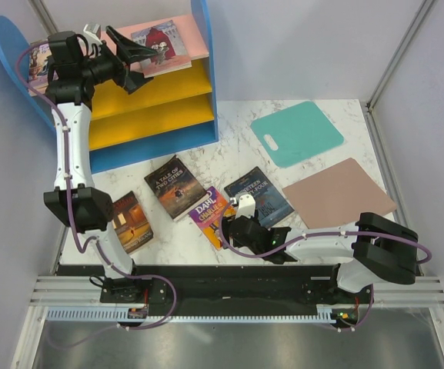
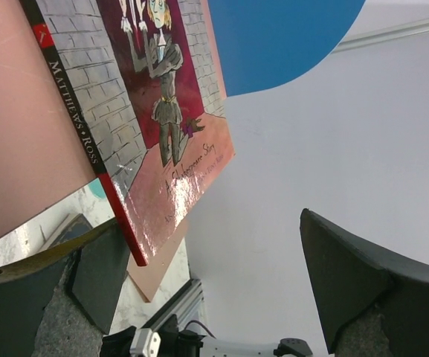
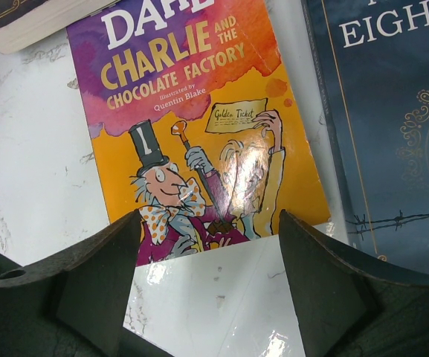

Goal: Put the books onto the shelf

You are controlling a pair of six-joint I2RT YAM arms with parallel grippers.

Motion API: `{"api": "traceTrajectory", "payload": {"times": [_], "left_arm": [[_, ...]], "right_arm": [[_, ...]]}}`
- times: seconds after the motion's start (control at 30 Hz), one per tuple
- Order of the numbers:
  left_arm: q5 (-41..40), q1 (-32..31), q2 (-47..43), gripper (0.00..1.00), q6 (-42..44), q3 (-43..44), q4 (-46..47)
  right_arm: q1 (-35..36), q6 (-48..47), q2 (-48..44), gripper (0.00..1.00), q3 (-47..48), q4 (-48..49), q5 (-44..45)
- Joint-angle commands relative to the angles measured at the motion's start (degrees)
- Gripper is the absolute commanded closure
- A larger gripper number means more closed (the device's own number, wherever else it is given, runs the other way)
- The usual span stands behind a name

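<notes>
— Pink top board (image 1: pixel 195 42) of the shelf (image 1: pixel 204 77) carries the red Shakespeare paperback (image 1: pixel 162 44), flat and overhanging, likely where it belongs
— And each claw?
— Up there the left claw (image 2: pixel 213 238) is spread wide and empty, one finger just beside the book's corner. Below, the right claw (image 3: pixel 208 223) hovers spread over Charlie and the Chocolate Factory (image 3: pixel 192 111) on the counter (image 1: pixel 237 123), pinching nothing

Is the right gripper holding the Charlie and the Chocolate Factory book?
No, the right gripper stands open over the book, which lies flat on the table.
</notes>
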Motion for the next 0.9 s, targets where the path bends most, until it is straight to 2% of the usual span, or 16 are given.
{"api": "traceTrajectory", "payload": {"times": [0.0, 0.53, 0.63, 0.7, 0.73, 0.8, 0.83, 0.87], "left_arm": [[-3.54, 0.56, -1.33, 0.00, 5.59, -1.83, -7.42], [-16.10, -0.85, -13.98, 0.01, 20.26, -10.00, -13.75], [-18.74, -2.60, -16.09, 0.19, 22.72, -11.59, -14.28], [-20.59, -4.09, -16.71, 0.40, 24.13, -12.38, -14.37], [-21.46, -4.71, -16.88, 0.60, 24.92, -12.29, -14.54], [-21.82, -5.85, -16.62, 0.76, 25.19, -12.03, -14.54], [-22.08, -6.21, -16.10, 0.88, 25.37, -11.77, -14.54], [-22.35, -6.65, -15.66, 0.92, 25.37, -10.98, -14.63]], "right_arm": [[0.35, 0.44, -1.01, 0.18, 0.97, 0.20, 1.30], [0.35, 0.35, 0.22, 0.18, 1.59, 0.11, 0.60], [0.35, 0.35, 0.48, 0.18, 1.77, 0.11, 0.60], [0.27, 0.26, 0.66, 0.18, 1.85, 0.11, 0.51], [0.27, 0.26, 0.66, 0.18, 1.85, 0.11, 0.51], [0.35, 0.26, 0.92, 0.18, 1.94, 0.11, 0.43], [0.27, 0.26, 0.92, 0.18, 1.94, 0.11, 0.43], [0.27, 0.26, 1.10, 0.18, 1.94, 0.11, 0.43]]}}
